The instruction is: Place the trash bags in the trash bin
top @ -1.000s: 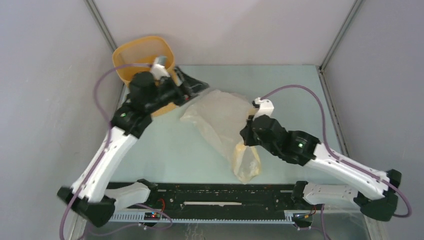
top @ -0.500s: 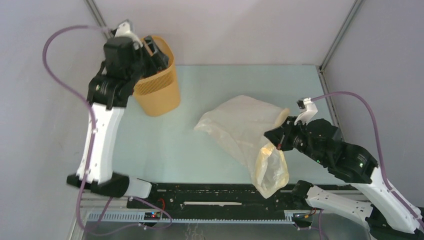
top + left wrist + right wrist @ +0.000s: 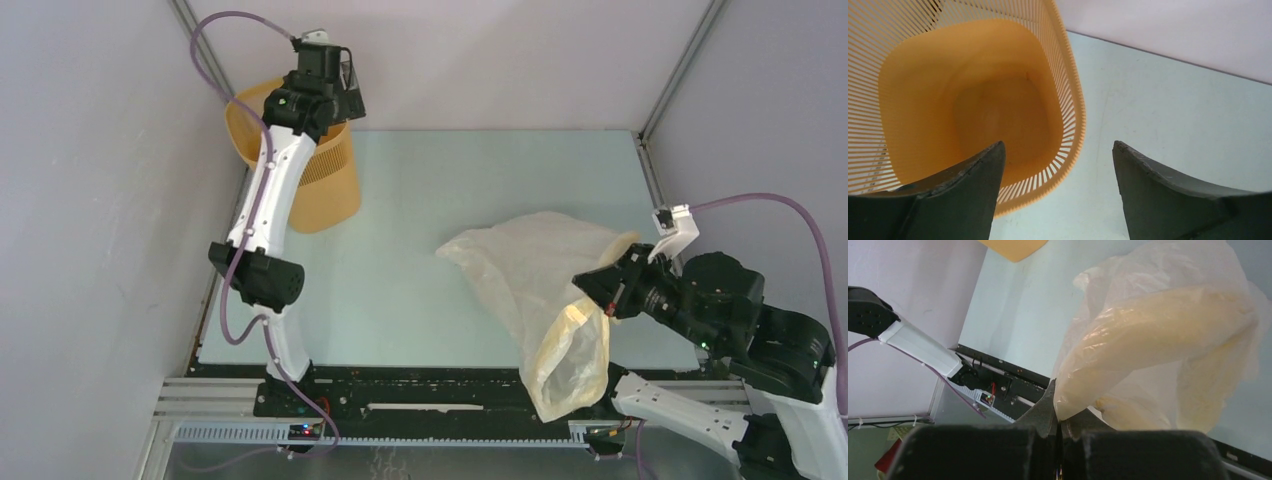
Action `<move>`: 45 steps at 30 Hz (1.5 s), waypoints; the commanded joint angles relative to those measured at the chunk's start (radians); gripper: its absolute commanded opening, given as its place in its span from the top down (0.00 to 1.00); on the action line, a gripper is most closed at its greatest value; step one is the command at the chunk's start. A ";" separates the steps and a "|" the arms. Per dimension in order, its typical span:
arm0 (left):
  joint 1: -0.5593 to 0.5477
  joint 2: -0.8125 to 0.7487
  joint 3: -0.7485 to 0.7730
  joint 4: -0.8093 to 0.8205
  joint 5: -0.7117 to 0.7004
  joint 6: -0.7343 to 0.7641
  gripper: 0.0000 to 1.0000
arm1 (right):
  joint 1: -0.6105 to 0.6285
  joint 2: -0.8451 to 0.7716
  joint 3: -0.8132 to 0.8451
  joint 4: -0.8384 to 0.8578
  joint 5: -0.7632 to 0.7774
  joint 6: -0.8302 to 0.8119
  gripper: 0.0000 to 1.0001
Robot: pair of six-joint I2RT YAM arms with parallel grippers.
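Note:
The yellow-orange trash bin (image 3: 318, 188) stands at the far left corner of the table, tilted; the left wrist view looks down into it (image 3: 978, 100) and it holds nothing. My left gripper (image 3: 340, 85) hovers open above the bin's rim, its fingers (image 3: 968, 190) apart and empty. The cream-white trash bag (image 3: 540, 270) hangs lifted above the table's right side. My right gripper (image 3: 597, 292) is shut on a fold of the trash bag (image 3: 1158, 340). The bag's lower part droops over the near rail.
The pale green table (image 3: 470, 180) lies between grey side walls. A black rail (image 3: 440, 385) runs along the near edge, with both arm bases on it. The left arm stands upright near the left wall.
My right gripper has pulled the bag up and toward the right. My left arm has moved from the bin's side to above its rim.

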 commanded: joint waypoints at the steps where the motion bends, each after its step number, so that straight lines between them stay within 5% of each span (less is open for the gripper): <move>1: -0.004 0.019 0.017 0.024 -0.091 0.001 0.22 | -0.007 -0.025 0.024 -0.093 0.003 0.044 1.00; 8: -0.006 0.057 -0.024 0.025 -0.026 0.016 0.39 | -0.007 -0.090 0.031 -0.107 0.002 0.112 1.00; 16: -0.008 0.087 -0.053 0.034 0.040 0.017 0.31 | -0.007 -0.113 0.054 -0.134 -0.029 0.100 1.00; 23: -0.019 0.113 -0.066 0.002 0.079 0.079 0.70 | -0.030 -0.194 -0.026 -0.058 -0.025 0.003 1.00; 30: -0.068 0.001 -0.110 -0.045 0.088 0.081 0.91 | -0.057 -0.171 0.028 -0.088 -0.056 -0.059 1.00; 36: -0.202 -0.142 -0.277 -0.079 0.149 0.012 0.99 | -0.070 -0.114 0.072 -0.089 0.015 -0.204 1.00; 45: -0.449 -0.288 -0.465 -0.051 0.260 -0.063 1.00 | -0.071 -0.034 0.163 -0.006 0.120 -0.203 1.00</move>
